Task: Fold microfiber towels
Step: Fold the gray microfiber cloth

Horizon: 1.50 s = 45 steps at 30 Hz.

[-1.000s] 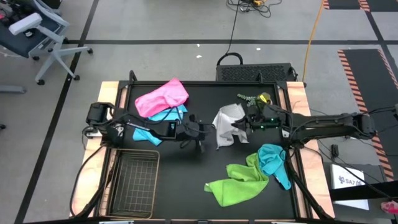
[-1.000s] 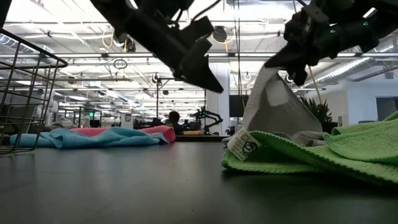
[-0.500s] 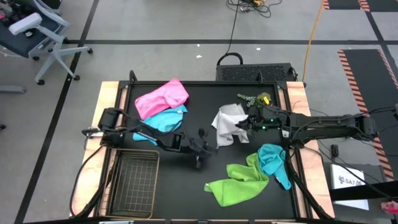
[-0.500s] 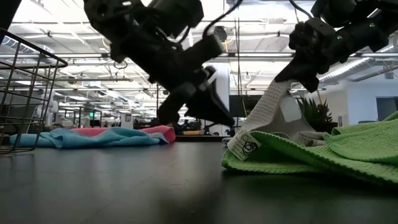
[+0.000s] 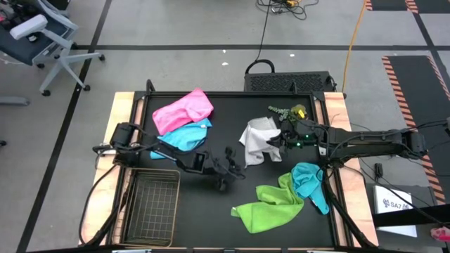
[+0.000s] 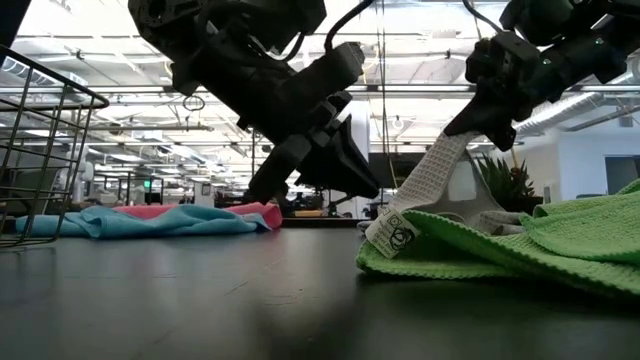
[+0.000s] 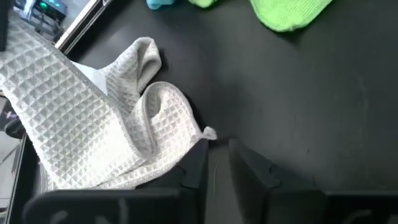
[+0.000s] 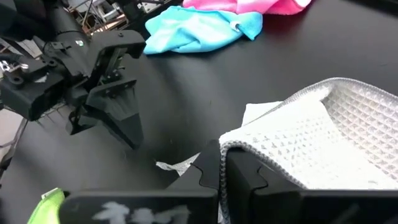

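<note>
Right gripper (image 5: 273,143) is clenched on the edge of the pale grey-white towel (image 5: 256,139), a little toward 3 o'clock from the table's centre, and holds that edge lifted; in the low view the cloth (image 6: 440,175) hangs from it as a slanted strip down to the table (image 5: 281,105). Left gripper (image 5: 226,177) sits low over the dark surface near the centre, toward 6 o'clock from the grey-white towel, with its fingers (image 7: 198,163) only slightly apart and nothing between them. In the left wrist view a corner of the grey-white towel (image 7: 93,143) lies just before these fingers, but I cannot tell if they touch it. Pink towel (image 5: 184,110) lies crumpled toward 10 o'clock, and the light blue towel (image 5: 184,135) is partly under it, on its 6 o'clock side. Lime green towel (image 5: 269,204) is spread toward 5 o'clock, and the teal towel (image 5: 308,180) lies over its 2 o'clock end. Wire mesh basket (image 5: 150,205) stands at 7 o'clock, and a small potted plant (image 5: 290,112) is at about 2 o'clock, near the right arm.
</note>
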Available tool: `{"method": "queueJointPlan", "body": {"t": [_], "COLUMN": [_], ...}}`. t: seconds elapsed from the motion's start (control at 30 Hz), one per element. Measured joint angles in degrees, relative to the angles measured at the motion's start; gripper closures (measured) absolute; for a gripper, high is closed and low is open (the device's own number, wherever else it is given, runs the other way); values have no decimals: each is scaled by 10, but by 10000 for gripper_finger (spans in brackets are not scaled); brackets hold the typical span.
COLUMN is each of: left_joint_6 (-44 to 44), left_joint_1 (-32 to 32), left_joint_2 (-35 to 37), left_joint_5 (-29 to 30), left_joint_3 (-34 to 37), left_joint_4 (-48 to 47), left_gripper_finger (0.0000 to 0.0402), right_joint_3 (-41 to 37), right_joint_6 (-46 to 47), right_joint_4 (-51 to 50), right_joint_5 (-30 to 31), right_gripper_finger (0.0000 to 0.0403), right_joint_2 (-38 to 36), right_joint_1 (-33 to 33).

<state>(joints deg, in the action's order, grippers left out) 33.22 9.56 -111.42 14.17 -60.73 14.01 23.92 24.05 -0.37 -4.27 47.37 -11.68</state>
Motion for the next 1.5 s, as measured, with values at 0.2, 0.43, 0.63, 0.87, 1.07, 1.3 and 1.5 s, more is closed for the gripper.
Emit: {"method": "queueJointPlan", "body": {"t": [0.2, 0.43, 0.63, 0.87, 1.07, 1.3, 1.5], "left_joint_6": [-3, -33, -31, -14, -56, -64, -99], "left_joint_1": [-16, -28, -23, -31, -53, -57, -57], "left_joint_2": [0, 0, -37, -81, -86, -86, -86], "left_joint_5": [-2, -43, -64, -4, -40, -59, -72], "left_joint_3": [0, 0, -1, -33, -46, -46, -46], "left_joint_4": [7, 9, 38, 50, 55, 41, 48], "left_gripper_finger": [281, 264, 265, 265, 265, 266, 266], "right_joint_3": [0, 0, 0, -1, 0, 0, 0], "right_joint_6": [10, -2, -12, -10, -10, -12, -12], "right_joint_4": [-3, 48, 78, 73, 70, 69, 69], "right_joint_5": [18, 72, 72, 70, 70, 70, 70], "right_gripper_finger": [403, 403, 403, 403, 403, 403, 403], "right_joint_2": [2, 39, 70, 78, 78, 78, 78], "right_joint_1": [0, 0, 0, 1, 1, 1, 1]}}
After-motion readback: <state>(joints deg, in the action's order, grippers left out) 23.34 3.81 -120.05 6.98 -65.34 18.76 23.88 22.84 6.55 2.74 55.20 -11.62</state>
